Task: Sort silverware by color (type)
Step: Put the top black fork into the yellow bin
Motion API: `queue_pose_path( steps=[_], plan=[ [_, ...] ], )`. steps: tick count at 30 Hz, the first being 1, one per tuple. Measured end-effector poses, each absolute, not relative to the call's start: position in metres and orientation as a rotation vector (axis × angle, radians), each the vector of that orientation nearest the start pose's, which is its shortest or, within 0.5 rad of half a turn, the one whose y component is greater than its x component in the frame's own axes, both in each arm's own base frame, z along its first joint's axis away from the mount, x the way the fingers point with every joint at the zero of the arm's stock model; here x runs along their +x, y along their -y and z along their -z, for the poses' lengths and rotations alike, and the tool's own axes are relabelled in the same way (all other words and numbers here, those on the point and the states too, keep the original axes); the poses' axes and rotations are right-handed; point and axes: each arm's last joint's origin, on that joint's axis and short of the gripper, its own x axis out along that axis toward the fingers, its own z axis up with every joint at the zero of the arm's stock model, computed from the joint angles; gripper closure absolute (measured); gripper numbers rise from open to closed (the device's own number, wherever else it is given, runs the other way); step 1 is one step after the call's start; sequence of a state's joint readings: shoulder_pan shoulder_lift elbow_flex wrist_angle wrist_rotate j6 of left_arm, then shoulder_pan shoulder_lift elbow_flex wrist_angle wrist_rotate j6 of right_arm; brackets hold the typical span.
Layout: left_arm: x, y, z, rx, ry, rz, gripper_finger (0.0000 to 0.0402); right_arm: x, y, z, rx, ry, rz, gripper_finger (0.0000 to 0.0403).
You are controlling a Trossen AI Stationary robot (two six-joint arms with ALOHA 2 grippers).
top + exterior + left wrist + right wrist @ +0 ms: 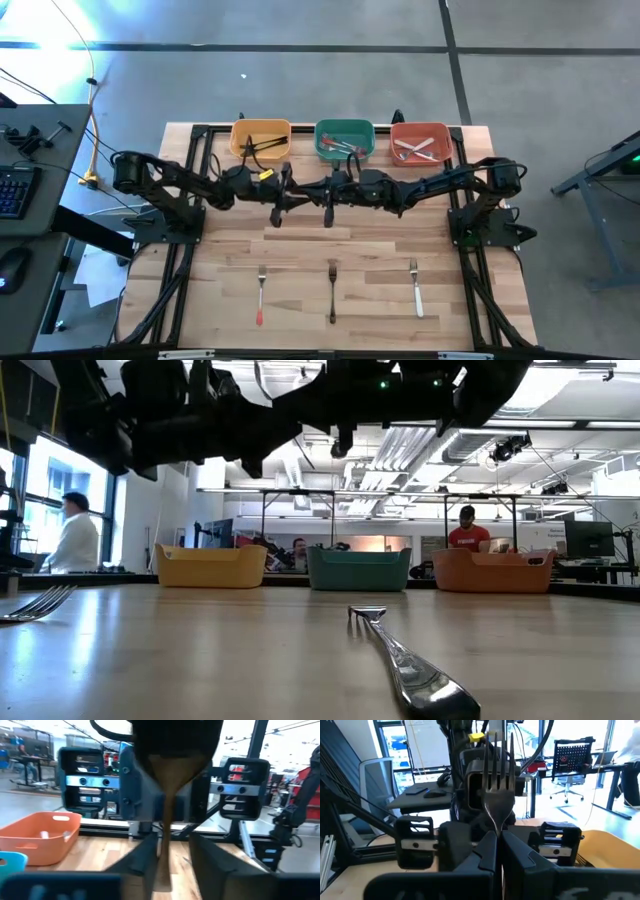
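Note:
Both arms reach level toward each other above the middle of the table. My left gripper (290, 190) (172, 865) is closing on a fork (170, 785), whose blurred handle stands up close before the wrist camera. My right gripper (333, 190) (498, 847) is shut on the same fork (499, 775) with its tines up. Its handle is dark. Three forks lie flat near the table's near edge: a red-handled fork (260, 295), a black-handled fork (332, 292) (400, 660) and a white-handled fork (415, 292). My left gripper's fingers stand either side of the fork's handle, not yet pinching it. The fingers come level from the table's left. My right gripper pinches the fork by its neck (498, 827) just under the head, between the two fingers (482, 855). The fingers come level from the table's right. The fork stands upright, tines up, clear of the table; its handle hangs below the fingers.
Three bins stand in a row at the far edge: a yellow bin (262, 138) (210, 565), a green bin (344, 140) (358, 568) and an orange-red bin (420, 142) (40, 837), each holding silverware. Black frame rails (185, 260) run along both table sides. People show in the room behind.

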State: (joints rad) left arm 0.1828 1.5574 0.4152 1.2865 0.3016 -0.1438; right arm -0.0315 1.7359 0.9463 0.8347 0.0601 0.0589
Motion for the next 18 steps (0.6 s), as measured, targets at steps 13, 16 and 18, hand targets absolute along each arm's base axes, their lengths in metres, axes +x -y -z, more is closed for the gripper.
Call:
queue_pose_path(
  steps=[13,16,18],
  plan=[
    [0.258,-0.069,-0.181,-0.152,0.084,0.028,0.0394,0.371,0.018,-0.246,-0.022,0.068,0.246,0.0354],
    [0.251,-0.08,-0.182,-0.166,0.023,-0.026,0.0394,0.364,0.019,-0.254,-0.051,0.043,0.304,0.0315],
    [0.243,-0.088,-0.185,-0.168,-0.032,-0.07,0.0394,0.358,0.02,-0.261,-0.079,0.001,0.341,0.0293]
  ],
)
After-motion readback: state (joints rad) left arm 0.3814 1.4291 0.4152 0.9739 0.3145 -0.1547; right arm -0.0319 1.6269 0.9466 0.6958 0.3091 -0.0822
